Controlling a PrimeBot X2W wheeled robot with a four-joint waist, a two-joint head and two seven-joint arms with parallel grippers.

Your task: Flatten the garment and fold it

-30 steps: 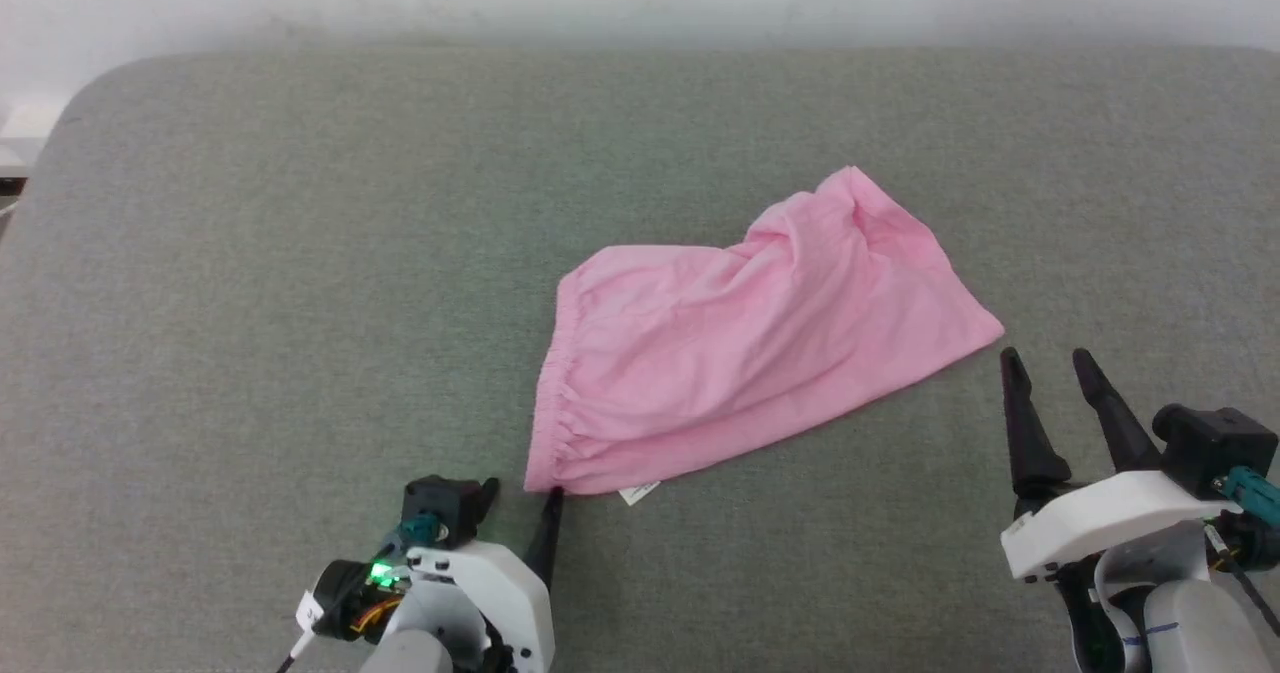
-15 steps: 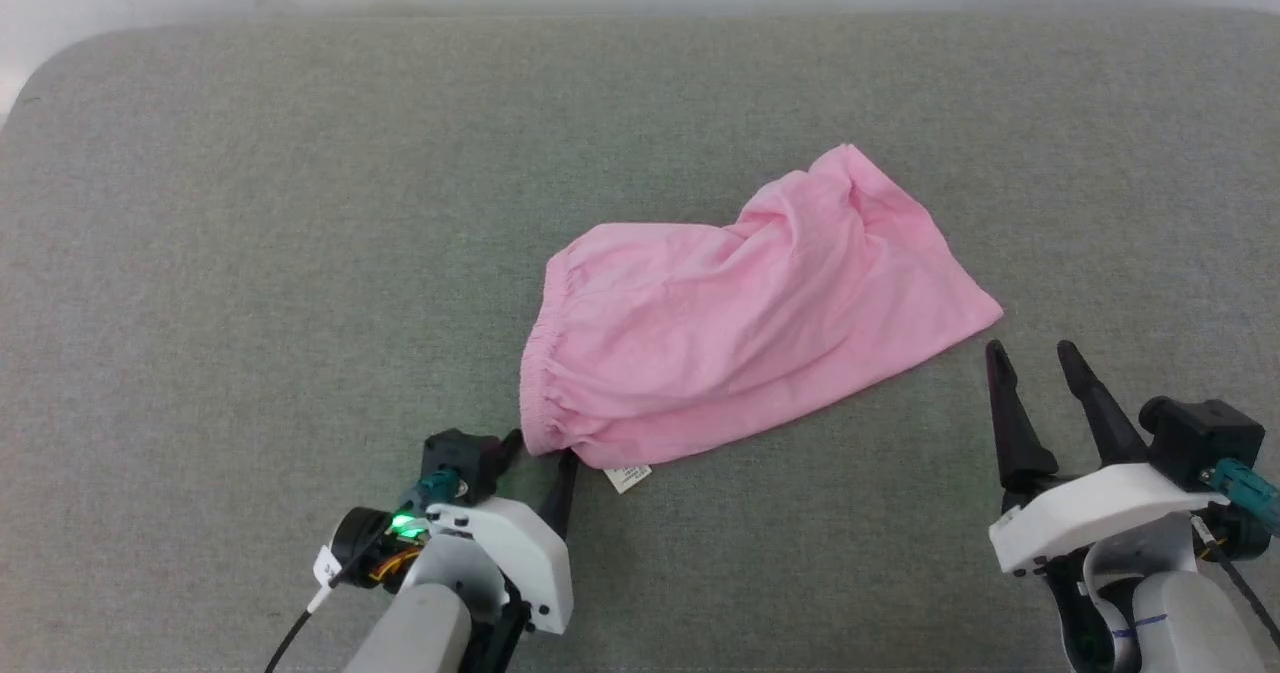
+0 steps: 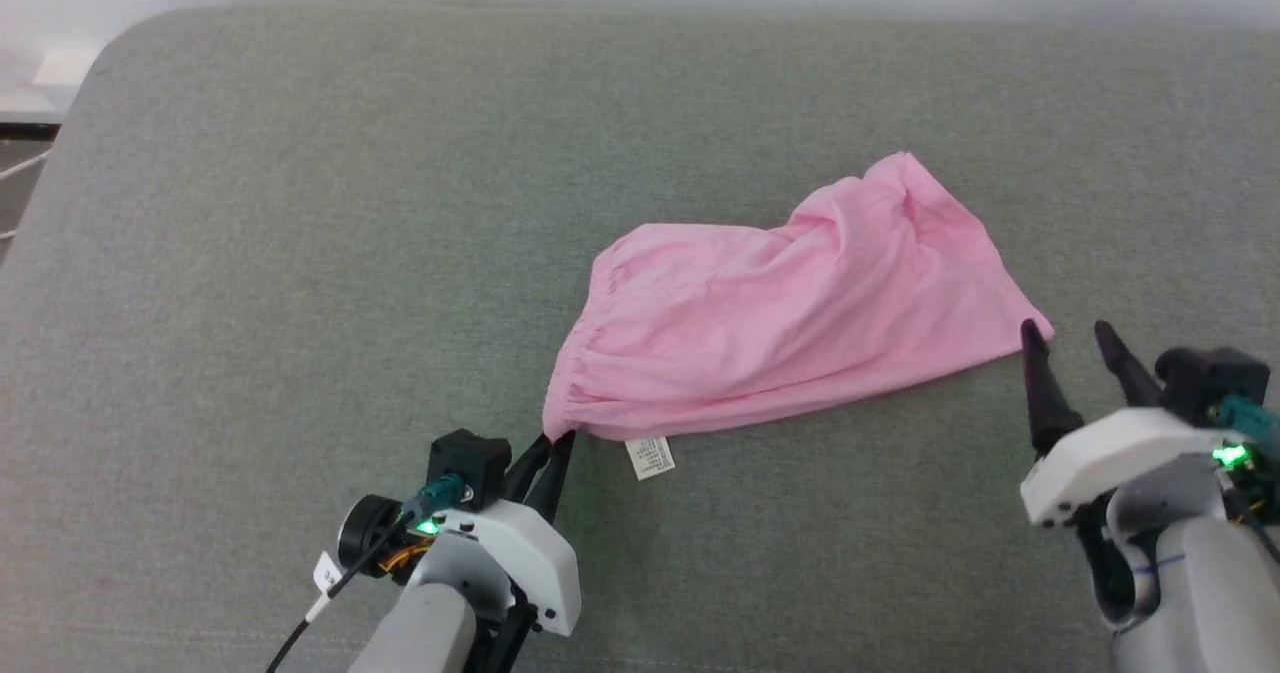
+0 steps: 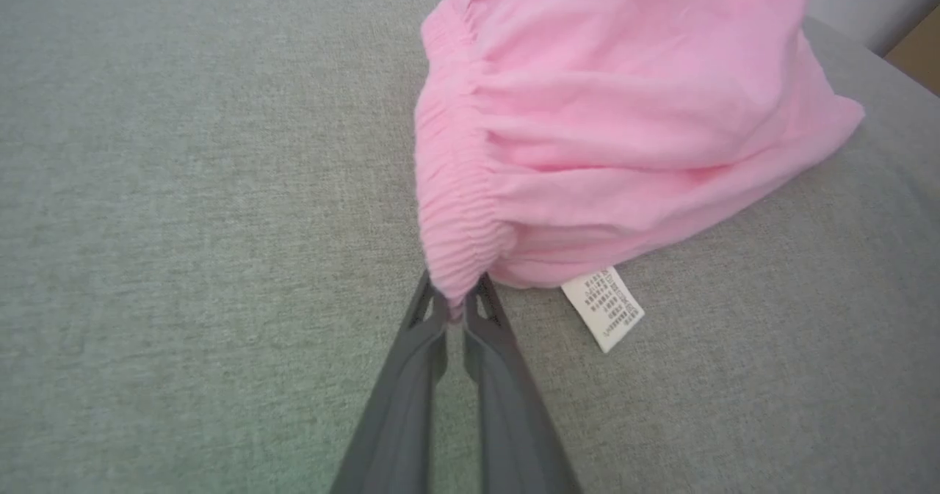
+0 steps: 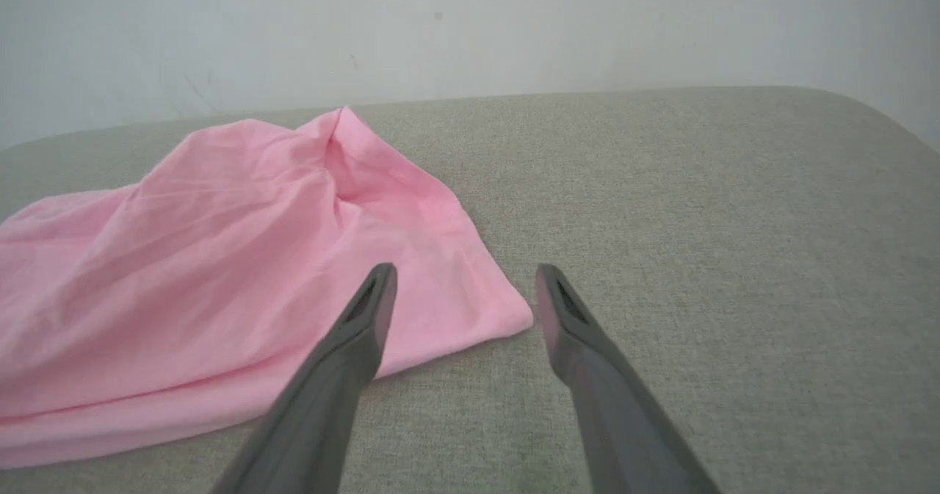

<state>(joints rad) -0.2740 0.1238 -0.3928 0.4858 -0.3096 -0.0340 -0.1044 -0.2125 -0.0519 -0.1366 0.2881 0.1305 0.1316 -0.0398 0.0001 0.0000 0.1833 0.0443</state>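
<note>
Left gripper point(image 3: 556, 440): I am pinching the garment point(image 3: 790, 323) at its waistband point(image 4: 455, 208) corner;
Right gripper point(image 3: 1066, 328): I am hovering, fingers spread, just beside the hem corner;
Label point(image 3: 650, 456): lying on the tabletop point(image 3: 300, 253).

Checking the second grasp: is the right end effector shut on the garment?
No, the right end effector stands open near the garment corner.

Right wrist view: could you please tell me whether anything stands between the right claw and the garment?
Nothing visible does: the open right claw points at the near corner of the garment, with only grey padded surface between them.
</note>
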